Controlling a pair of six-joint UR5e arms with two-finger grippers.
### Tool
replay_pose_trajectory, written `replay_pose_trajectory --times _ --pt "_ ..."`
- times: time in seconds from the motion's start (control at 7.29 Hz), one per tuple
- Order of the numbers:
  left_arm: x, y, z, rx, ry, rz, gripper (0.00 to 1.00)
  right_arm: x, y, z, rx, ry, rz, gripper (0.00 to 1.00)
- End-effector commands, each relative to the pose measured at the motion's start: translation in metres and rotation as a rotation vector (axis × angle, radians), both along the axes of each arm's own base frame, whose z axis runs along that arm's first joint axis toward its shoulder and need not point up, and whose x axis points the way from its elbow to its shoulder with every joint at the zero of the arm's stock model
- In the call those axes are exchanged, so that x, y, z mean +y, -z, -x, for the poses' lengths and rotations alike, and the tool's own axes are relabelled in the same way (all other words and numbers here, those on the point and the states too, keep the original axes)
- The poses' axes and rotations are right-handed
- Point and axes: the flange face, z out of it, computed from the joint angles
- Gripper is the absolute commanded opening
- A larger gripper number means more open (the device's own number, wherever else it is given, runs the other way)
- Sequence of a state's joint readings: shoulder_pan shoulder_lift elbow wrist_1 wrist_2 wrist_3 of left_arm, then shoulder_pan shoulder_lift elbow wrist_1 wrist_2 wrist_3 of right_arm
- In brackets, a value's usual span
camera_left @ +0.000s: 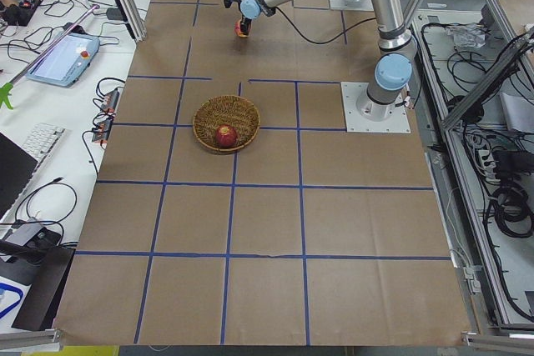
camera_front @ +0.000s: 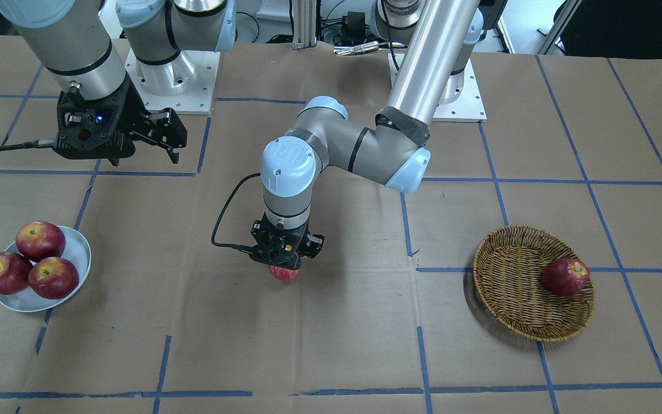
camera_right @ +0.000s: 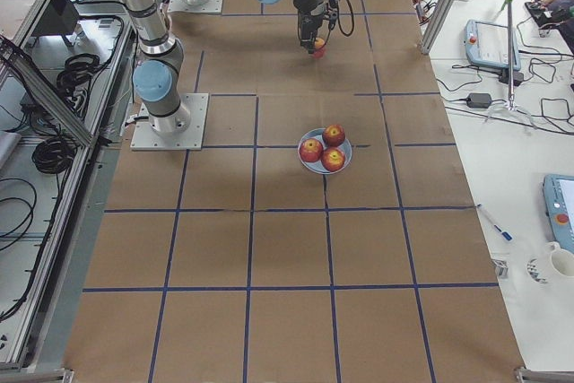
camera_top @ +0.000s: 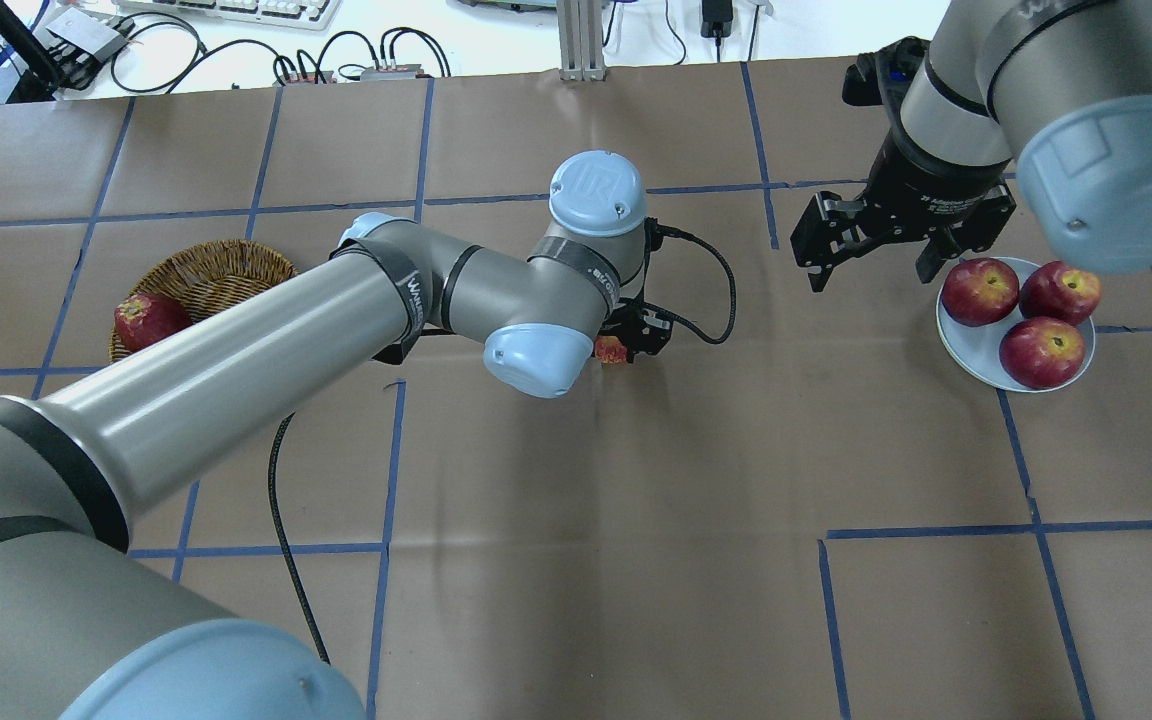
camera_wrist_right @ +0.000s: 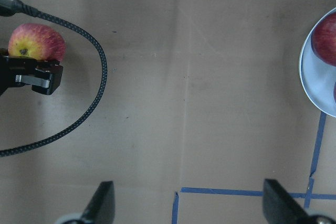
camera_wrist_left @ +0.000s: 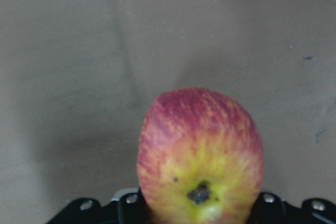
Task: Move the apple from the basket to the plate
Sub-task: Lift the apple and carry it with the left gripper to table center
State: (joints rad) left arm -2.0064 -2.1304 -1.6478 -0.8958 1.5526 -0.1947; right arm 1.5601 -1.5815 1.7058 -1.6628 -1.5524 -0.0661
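Observation:
My left gripper [camera_front: 285, 261] is loosening around the apple [camera_front: 283, 272], red with yellow streaks and a yellow top, and holds it low over the middle of the table. The apple fills the left wrist view [camera_wrist_left: 202, 156] and also shows in the overhead view [camera_top: 612, 350] and the right wrist view [camera_wrist_right: 37, 42]. The wicker basket [camera_front: 509, 276] lies to the left arm's side with one dark red apple [camera_front: 565, 276] in it. The white plate [camera_front: 78, 253] holds three red apples. My right gripper [camera_top: 873, 265] is open and empty, hovering beside the plate [camera_top: 971, 345].
The left gripper's black cable [camera_top: 711, 290] loops over the table beside the held apple. Blue tape lines cross the brown table cover. The arm bases [camera_front: 176, 75] stand at the robot's edge of the table.

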Motion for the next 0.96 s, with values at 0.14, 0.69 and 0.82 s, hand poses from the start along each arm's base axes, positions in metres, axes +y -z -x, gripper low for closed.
replay_pose_trajectory --times 0.14,0.69,0.82 --pt "0.002 -0.012 -0.004 0.004 -0.003 0.008 0.98 0.000 0.000 0.000 0.000 -0.001 0.000 1.00" --pt "-0.002 -0.047 -0.029 0.010 0.044 0.038 0.99 0.000 0.001 0.000 0.000 0.000 -0.001 1.00" --pt "-0.001 -0.075 -0.049 0.001 0.068 0.024 0.99 -0.001 0.001 0.000 0.000 -0.001 -0.003 1.00"
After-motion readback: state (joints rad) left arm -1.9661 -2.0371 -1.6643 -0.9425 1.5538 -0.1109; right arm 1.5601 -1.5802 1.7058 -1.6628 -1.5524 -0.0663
